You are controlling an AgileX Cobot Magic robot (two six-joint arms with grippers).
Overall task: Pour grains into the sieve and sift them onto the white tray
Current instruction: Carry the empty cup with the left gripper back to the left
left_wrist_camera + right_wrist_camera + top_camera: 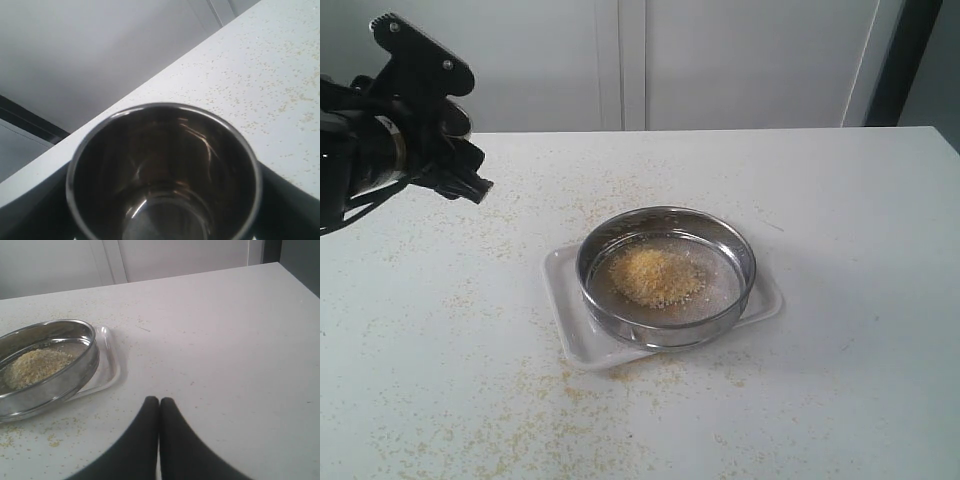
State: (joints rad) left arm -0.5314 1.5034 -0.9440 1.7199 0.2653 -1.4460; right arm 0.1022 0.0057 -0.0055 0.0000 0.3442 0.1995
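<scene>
Left tool (448, 125) hangs above the left side of the tabletop (840, 220), clamped around an empty steel cup (165, 175). The right tool (159, 412) has its fingers pressed together. The sieve (666, 275) sits on the white tray (570, 340) mid-tabletop, with the grains (655, 275) heaped on its mesh.

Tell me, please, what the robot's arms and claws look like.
The left arm is black, with a silver wrist ring, an angular plate bearing two screws, and thin black cables beneath. The right claw has two matte black fingers tapering to rounded tips. A small dark marking shows on the wrist ring.
</scene>
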